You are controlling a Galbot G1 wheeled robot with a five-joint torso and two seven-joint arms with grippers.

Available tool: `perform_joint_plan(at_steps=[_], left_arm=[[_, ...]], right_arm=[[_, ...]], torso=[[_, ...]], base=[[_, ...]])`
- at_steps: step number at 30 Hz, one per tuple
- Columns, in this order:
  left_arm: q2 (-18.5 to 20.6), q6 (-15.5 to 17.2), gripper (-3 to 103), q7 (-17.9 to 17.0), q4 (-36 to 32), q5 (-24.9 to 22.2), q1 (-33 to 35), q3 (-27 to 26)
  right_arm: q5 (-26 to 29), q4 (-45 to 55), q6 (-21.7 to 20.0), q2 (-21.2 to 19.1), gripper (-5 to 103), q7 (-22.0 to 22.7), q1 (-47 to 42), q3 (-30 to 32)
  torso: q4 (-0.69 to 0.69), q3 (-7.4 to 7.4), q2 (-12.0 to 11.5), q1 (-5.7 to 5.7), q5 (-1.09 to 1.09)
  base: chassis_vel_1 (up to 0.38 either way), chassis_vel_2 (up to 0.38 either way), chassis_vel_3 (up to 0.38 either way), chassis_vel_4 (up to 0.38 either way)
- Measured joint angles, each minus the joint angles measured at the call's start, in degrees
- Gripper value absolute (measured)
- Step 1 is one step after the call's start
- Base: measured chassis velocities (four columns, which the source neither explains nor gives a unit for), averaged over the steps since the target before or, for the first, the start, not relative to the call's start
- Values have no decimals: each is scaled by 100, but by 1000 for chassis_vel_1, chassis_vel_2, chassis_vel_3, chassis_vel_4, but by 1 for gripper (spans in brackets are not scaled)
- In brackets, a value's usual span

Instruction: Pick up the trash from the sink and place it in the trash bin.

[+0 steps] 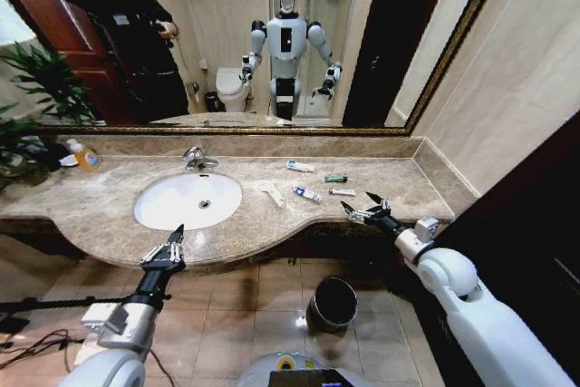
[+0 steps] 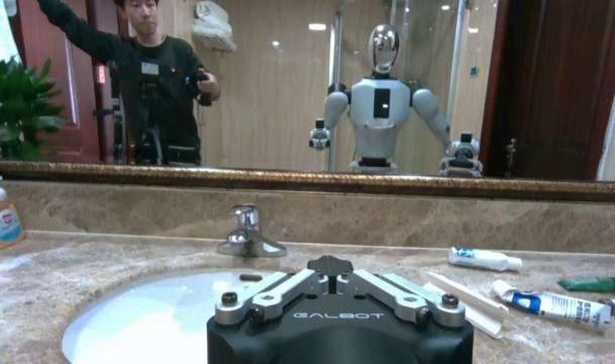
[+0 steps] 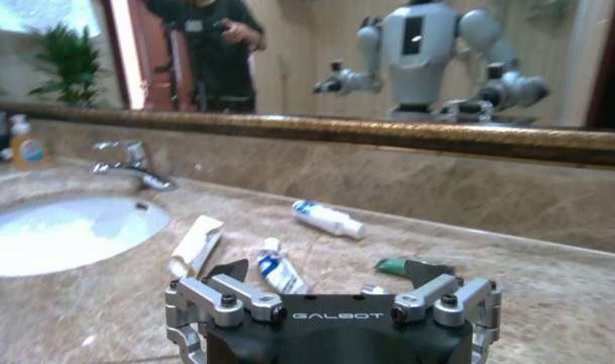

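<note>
Litter lies on the marble desk (image 1: 109, 201), right of centre in the head view: a white paper scrap (image 1: 269, 190) just beside the sink (image 1: 188, 199), a white-and-blue tube (image 1: 307, 194) near it, another tube (image 1: 300, 167) further back, a green packet (image 1: 336, 178) and a small white tube (image 1: 342, 192). The basin itself looks bare. The trash bin (image 1: 333, 303) stands on the floor at lower centre. The left claw (image 1: 167, 249) hovers at the desk's front edge at lower left, fingers closed; the right claw (image 1: 372, 209), at centre right, is spread wide near the tubes.

From the left wrist view, 2 tubes (image 2: 483, 259) (image 2: 550, 304) and the packet (image 2: 592, 284) sit at right, the paper (image 2: 469, 302) between them and the basin (image 2: 145, 318).

From the right wrist view, the nearest tube (image 3: 280, 271) lies just ahead of the open fingers, paper (image 3: 194, 246) to its left, packet (image 3: 393, 265) to its right.

All pieces look light. The tubes seem smooth and may roll or squirt sideways; gripping across the middle of the body suits them. The paper is soft and flat, so pinching a raised fold seems best.
</note>
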Motion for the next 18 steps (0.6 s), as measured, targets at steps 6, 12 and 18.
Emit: perform_joint_plan(at_steps=[6, 12, 18], left_arm=[[0, 0, 0, 0, 0, 0, 0, 0], [0, 0, 0, -1, 0, 0, 0, 0], [0, 0, 0, -1, 0, 0, 0, 0]], right_arm=[[20, -312, -125, -133, 100, -101, 604, -416], [43, -818, -529, -18, 100, 117, 1534, -1273], [68, -1220, -721, 188, 100, 308, 2127, -1886]], torso=[[0, 0, 0, 0, -1], [1, 0, 0, 0, -1], [0, 0, 0, 0, -2]], base=[[0, 0, 0, 0], [0, 0, 0, 0], [0, 0, 0, 0]])
